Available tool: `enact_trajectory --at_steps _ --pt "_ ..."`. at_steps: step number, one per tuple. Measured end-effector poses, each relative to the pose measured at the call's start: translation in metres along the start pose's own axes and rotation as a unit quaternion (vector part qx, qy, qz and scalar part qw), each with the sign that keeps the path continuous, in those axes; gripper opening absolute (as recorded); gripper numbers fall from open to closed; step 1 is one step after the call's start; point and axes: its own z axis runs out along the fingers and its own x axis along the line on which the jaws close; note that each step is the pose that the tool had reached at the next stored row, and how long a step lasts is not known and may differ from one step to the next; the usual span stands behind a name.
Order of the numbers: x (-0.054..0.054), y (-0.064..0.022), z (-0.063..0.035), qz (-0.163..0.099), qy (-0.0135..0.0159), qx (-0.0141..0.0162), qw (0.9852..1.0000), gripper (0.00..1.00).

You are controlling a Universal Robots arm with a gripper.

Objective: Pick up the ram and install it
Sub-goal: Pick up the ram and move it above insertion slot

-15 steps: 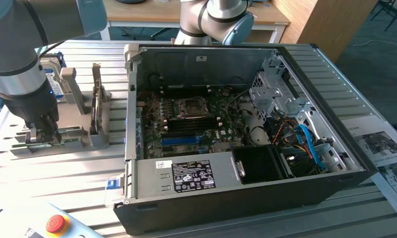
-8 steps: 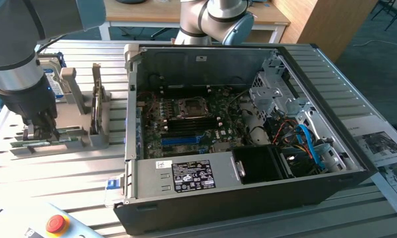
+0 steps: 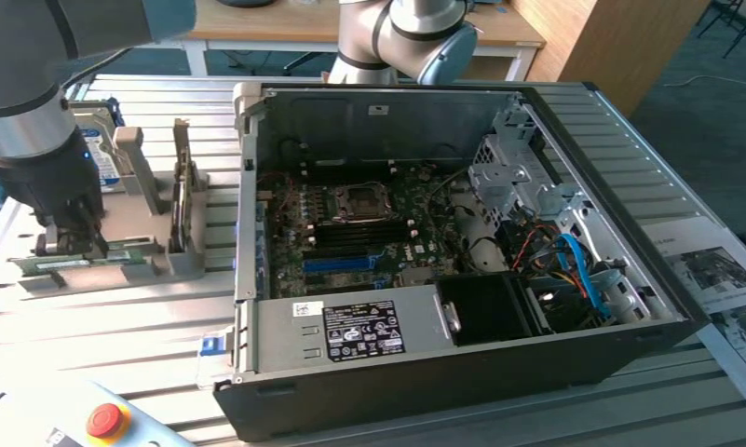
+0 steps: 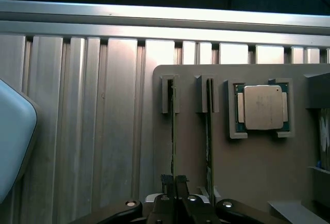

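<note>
Pincer [image 4: 174, 180] clenched, prob. gripping ram [image 3: 68, 264], edge-on btwn tips just above holder [image 4: 247, 177] slot

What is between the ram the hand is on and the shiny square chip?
Another ram stick, on edge in its own slot of the grey holder. The wrist view shows it.

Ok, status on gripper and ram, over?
Gripper shut on ram. Ram on edge just above holder slot, already lifted. Second stick one slot over, apart from gripper.

Strong daylight glares off the metal table [image 3: 100, 326], leaving the case [image 3: 472, 391] interior shadowed.
</note>
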Motion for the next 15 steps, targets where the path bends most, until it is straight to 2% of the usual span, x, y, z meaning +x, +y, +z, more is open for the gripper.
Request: enact_trajectory --at_steps 15 --pt "0.000 0.0012 -0.0256 0.000 0.0000 0.0000 1.0000 0.12"
